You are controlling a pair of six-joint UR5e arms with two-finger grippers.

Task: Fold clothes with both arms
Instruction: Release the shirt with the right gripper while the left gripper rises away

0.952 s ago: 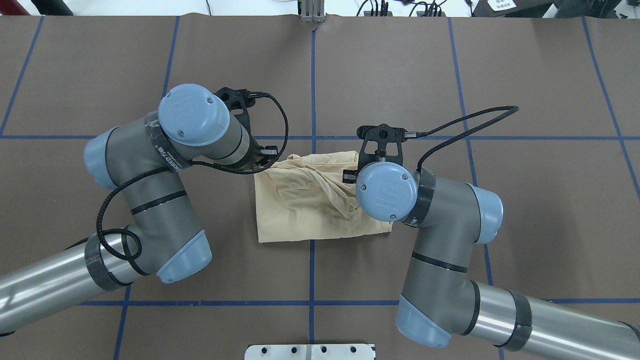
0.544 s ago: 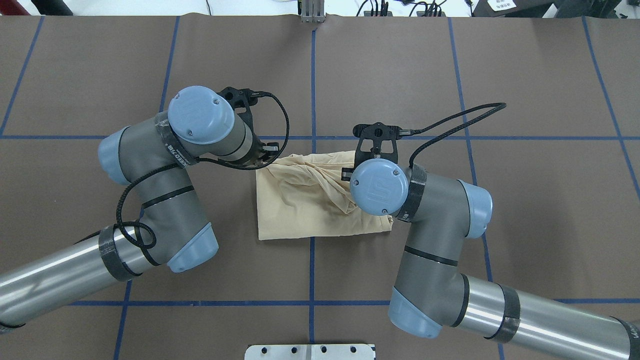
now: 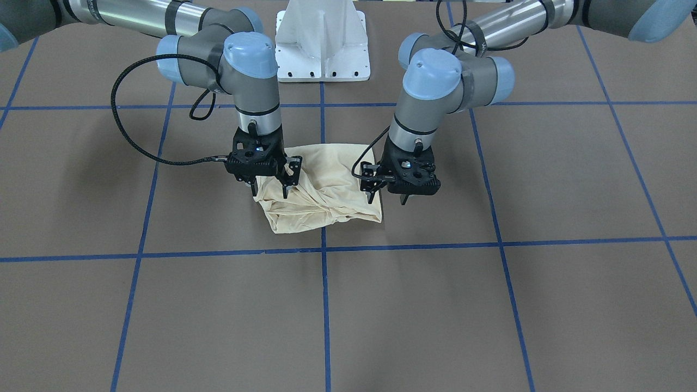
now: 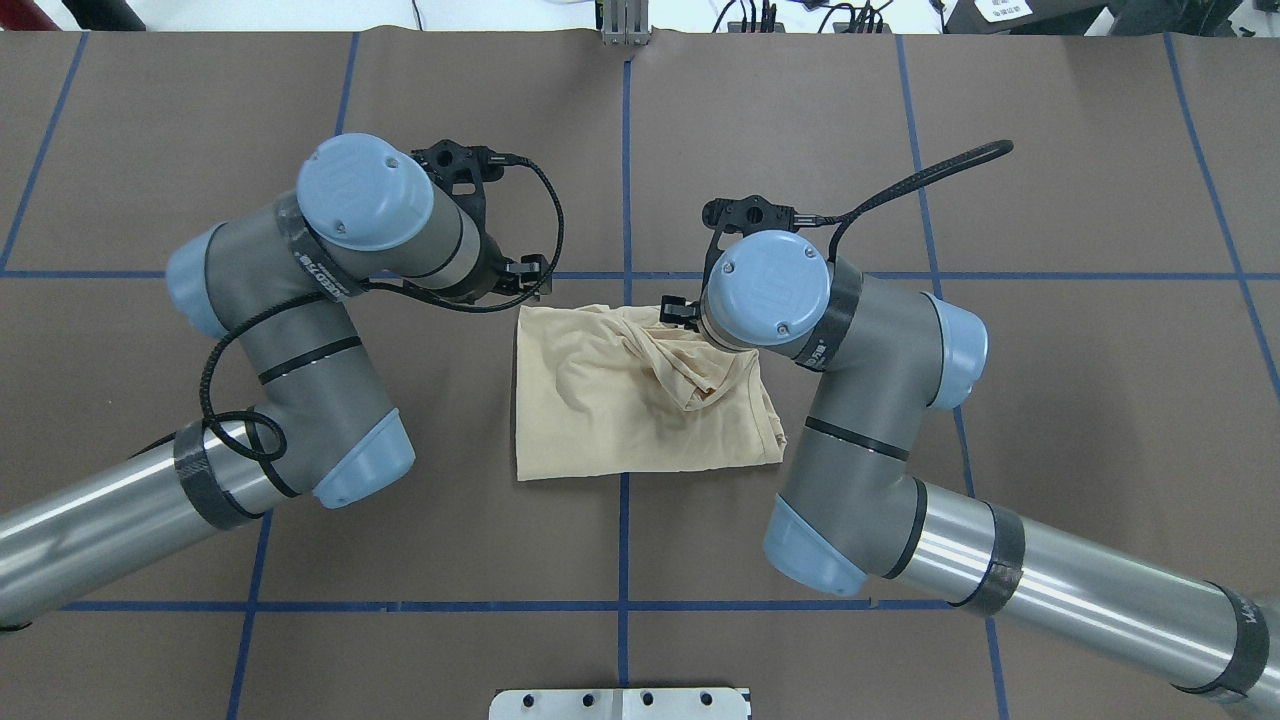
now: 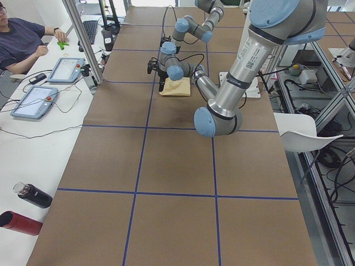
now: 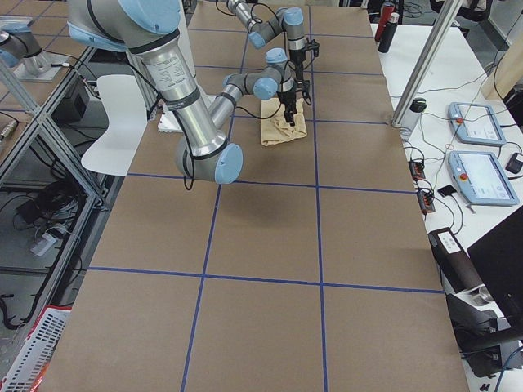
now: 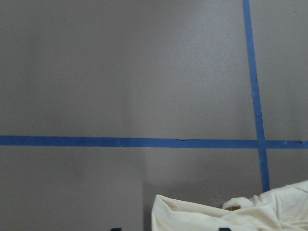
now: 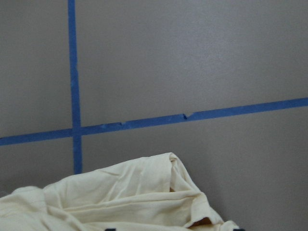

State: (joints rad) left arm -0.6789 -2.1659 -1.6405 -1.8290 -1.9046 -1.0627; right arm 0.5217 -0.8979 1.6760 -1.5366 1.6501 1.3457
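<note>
1. Front view: the shirt [image 3: 321, 193] is laid bunched in the middle of the table [image 3: 490, 305]. The right gripper [image 3: 269, 189] and left gripper [image 3: 387, 197] are spread open at its ends, empty.
2. Overhead view: one shirt, one left arm [image 4: 300, 330] and one right arm [image 4: 860, 400] are counted.
3. Wrist views: both far corners should be pinched low and lifted together.

Lighting: bright, even, from overhead; all six views well exposed. Counter [image 4: 1000, 450] matte, evenly lit. Streak highlights run along the silver tubes of the left arm [image 4: 90, 545] and right arm [image 4: 1090, 595]. Front-facing view: soft, wide-edged shadows on the counter beside both arms. Wrist views: soft focus, low contrast; shirt [image 8: 120, 197] near white, folds still readable. Side views: strong perspective, far objects small and poorly resolved.
</note>
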